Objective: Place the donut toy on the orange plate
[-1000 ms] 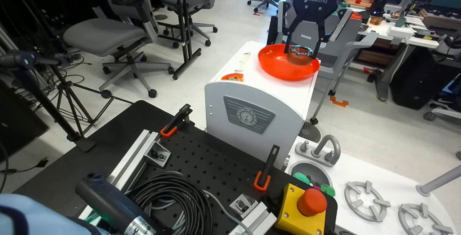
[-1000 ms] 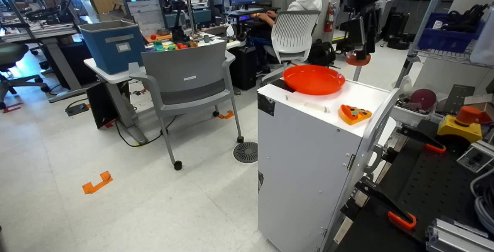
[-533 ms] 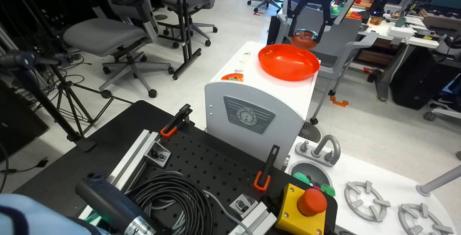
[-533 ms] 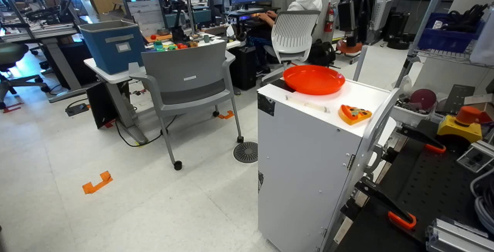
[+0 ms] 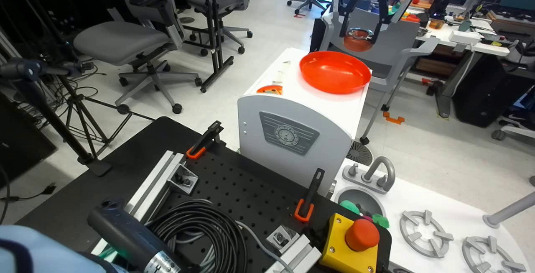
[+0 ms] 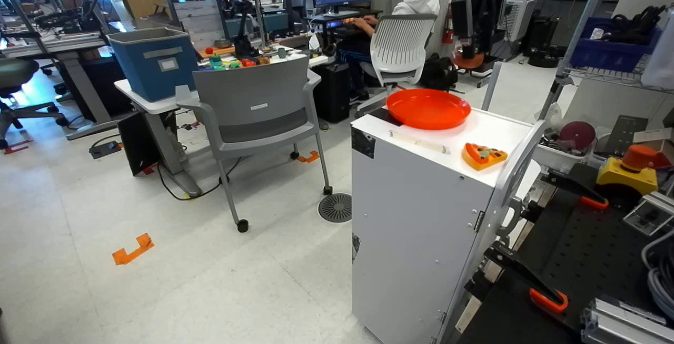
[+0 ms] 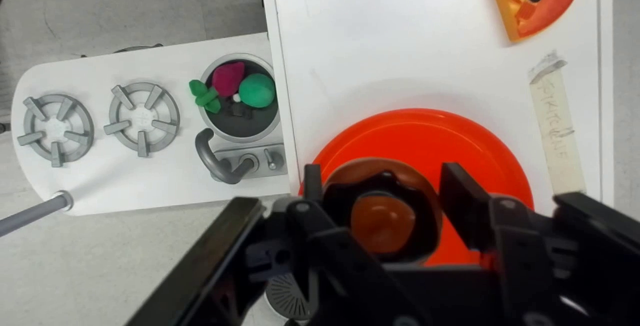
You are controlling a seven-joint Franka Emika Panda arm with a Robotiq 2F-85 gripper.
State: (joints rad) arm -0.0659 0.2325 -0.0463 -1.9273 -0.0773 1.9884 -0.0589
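End effector (image 5: 359, 37) around one donut (image 5: 357, 45)

Beside the round orange plastic plate (image 6: 428, 108), the flat white box top (image 7: 400, 51) is leaving room; beyond, an orange pizza-wedge toy (image 6: 482, 156) is obstructing.
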